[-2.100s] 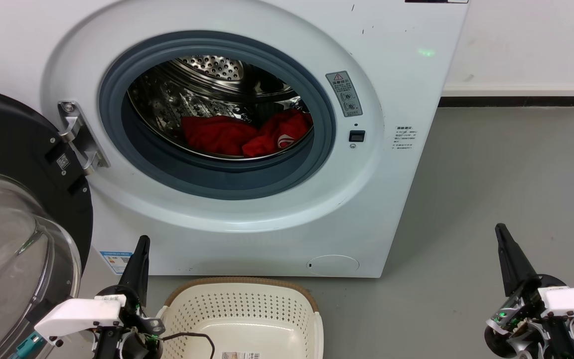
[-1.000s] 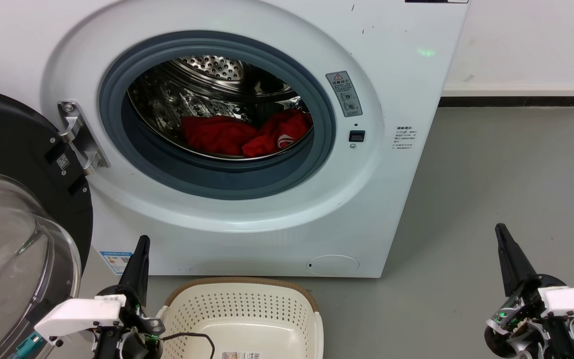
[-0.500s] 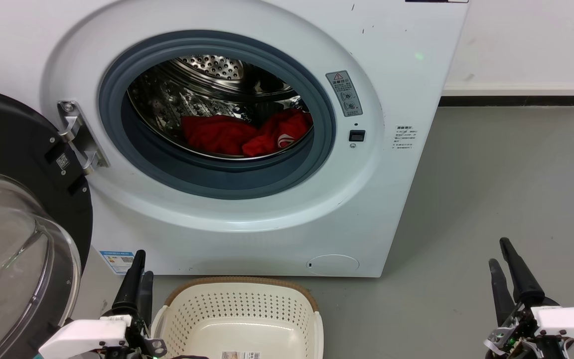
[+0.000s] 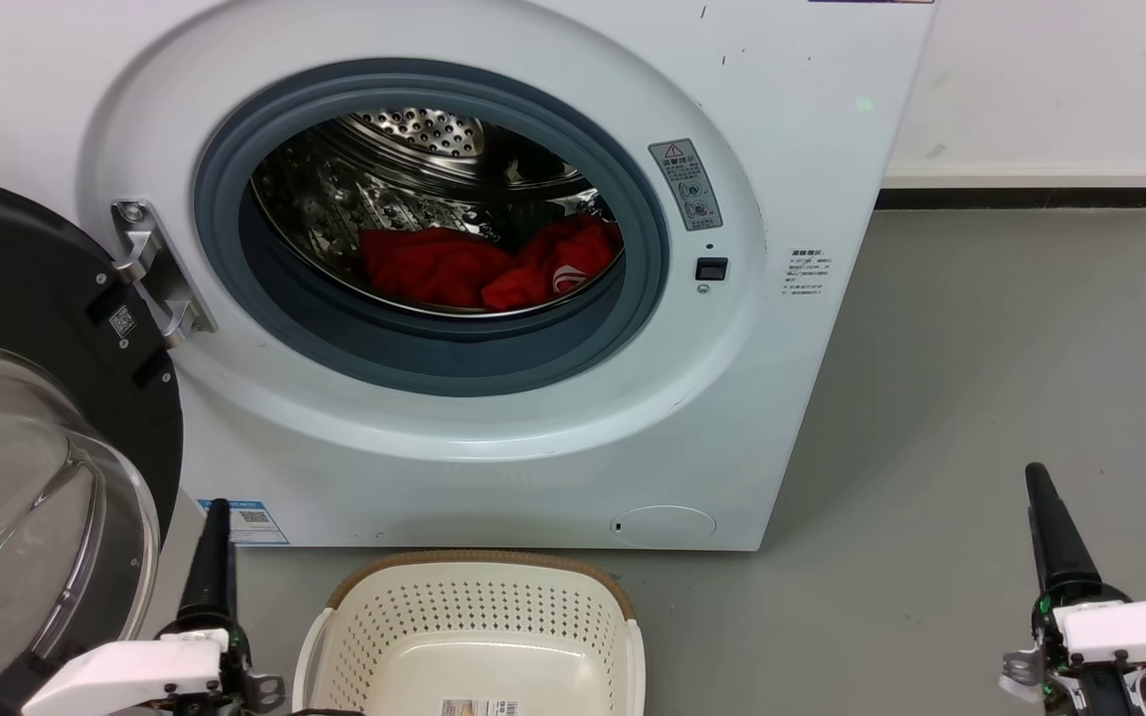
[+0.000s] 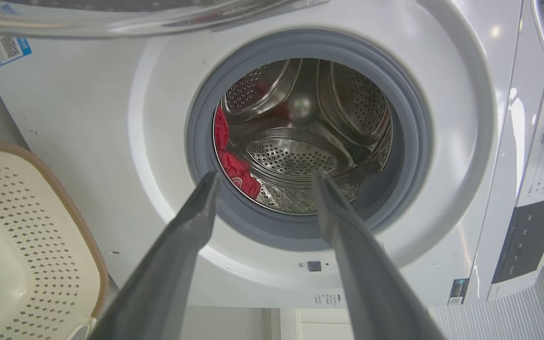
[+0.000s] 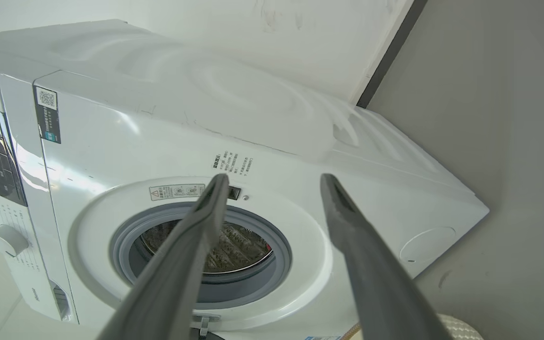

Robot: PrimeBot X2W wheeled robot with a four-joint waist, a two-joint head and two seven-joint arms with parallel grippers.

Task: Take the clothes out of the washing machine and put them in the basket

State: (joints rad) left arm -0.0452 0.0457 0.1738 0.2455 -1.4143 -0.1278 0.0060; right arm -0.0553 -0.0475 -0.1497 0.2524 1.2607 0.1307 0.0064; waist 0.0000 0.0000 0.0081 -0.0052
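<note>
Two red clothes lie in the steel drum of the white washing machine [image 4: 782,149]: a plain one [image 4: 429,267] on the left and one with a white logo [image 4: 558,261] on the right. In the left wrist view a strip of red cloth [image 5: 232,165] shows at the drum's left edge. The cream basket [image 4: 474,582] stands on the floor in front of the washer. My left gripper [image 4: 215,517] hangs low beside the basket's left side, open and holding nothing [image 5: 265,177]. My right gripper [image 4: 1039,482] is far off at the lower right, also open and holding nothing [image 6: 274,179].
The black-framed glass door [image 4: 26,418] stands swung open at the left, close to my left arm. Grey floor [image 4: 1011,338] stretches to the right of the washer. A white wall with a dark skirting [image 4: 1026,202] runs behind. The washer's control panel [image 5: 527,231] shows in the left wrist view.
My left gripper has moved left and lower, away from the basket's corner. My right gripper has sunk and shifted a little right. Both wrists have turned. The clothes and basket have stayed put.
</note>
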